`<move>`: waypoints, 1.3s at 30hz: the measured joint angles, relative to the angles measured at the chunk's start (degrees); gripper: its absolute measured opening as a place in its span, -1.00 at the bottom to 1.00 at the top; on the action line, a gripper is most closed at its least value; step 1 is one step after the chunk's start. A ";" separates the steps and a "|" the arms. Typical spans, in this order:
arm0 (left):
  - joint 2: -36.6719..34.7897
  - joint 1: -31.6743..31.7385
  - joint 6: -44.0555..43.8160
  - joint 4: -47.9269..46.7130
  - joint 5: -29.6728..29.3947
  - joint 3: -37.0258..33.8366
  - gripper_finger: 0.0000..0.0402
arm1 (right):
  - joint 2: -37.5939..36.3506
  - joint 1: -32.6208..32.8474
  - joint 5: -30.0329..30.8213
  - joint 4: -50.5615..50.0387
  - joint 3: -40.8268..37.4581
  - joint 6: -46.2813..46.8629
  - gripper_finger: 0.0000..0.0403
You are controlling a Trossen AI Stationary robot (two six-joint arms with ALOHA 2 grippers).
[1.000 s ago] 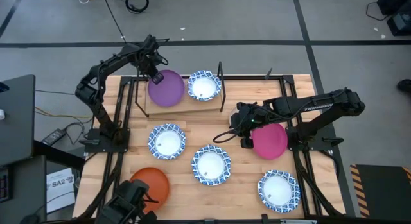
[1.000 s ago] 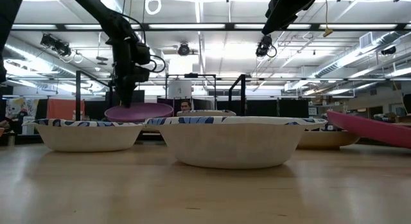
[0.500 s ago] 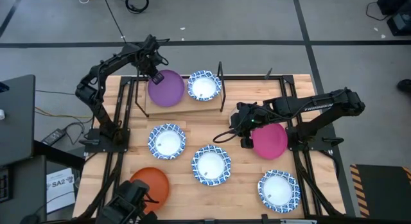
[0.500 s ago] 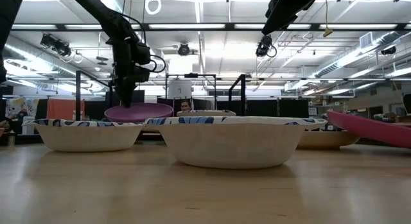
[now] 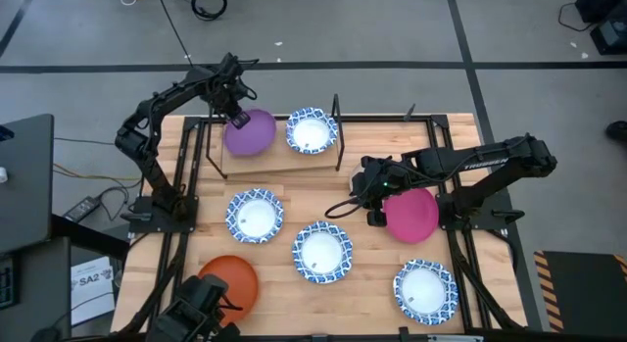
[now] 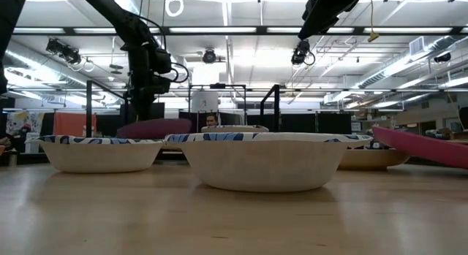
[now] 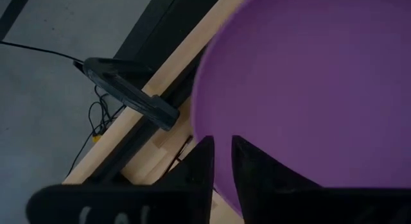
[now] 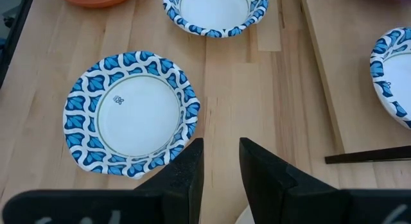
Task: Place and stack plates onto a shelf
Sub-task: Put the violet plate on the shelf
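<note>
My left gripper [image 5: 233,115] is over the left half of the shelf [image 5: 279,158], opening to let go of the purple plate [image 5: 253,133], which fills the left wrist view [image 7: 308,89] and shows dark in the low view [image 6: 157,128]. A blue-and-white plate [image 5: 312,131] rests bottom-down on the shelf's right half. My right gripper [image 5: 375,207] hangs high above the table's middle with its fingers almost together [image 8: 221,147], holding nothing. Beside it the magenta plate [image 5: 411,215] lies on the table and looks tilted in the low view [image 6: 424,147]. My left gripper is parting its two fingers at the purple plate's rim [image 7: 215,161] on its far-left side, coming from above and pointing down. The plate is tilted and coming down onto the shelf plank. I cannot tell whether any part of it rests on the plank.
Three blue-and-white plates lie on the table [image 5: 255,215], [image 5: 321,252], [image 5: 424,290], and an orange plate [image 5: 230,283] lies at the near left. The shelf's black posts [image 5: 336,136] stand at both its ends. Bare wood lies between the shelf and the plates.
The purple plate has tipped out of level as my left gripper lets go: it shows smaller from above and darker from table height. The gripper itself has hardly shifted. My right arm has kept still.
</note>
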 joint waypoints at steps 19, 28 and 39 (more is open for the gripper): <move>0.00 -1.46 -0.09 0.01 1.09 0.00 -0.45 | 0.00 0.01 0.00 -0.02 0.00 -0.01 -0.48; 0.00 -8.86 -0.11 0.01 2.25 0.00 -0.44 | 0.00 -0.01 0.00 -0.02 0.00 0.02 -0.48; 0.00 -19.80 -0.01 0.09 1.91 0.00 -0.52 | 0.00 0.01 -0.02 -0.02 0.00 0.02 -0.48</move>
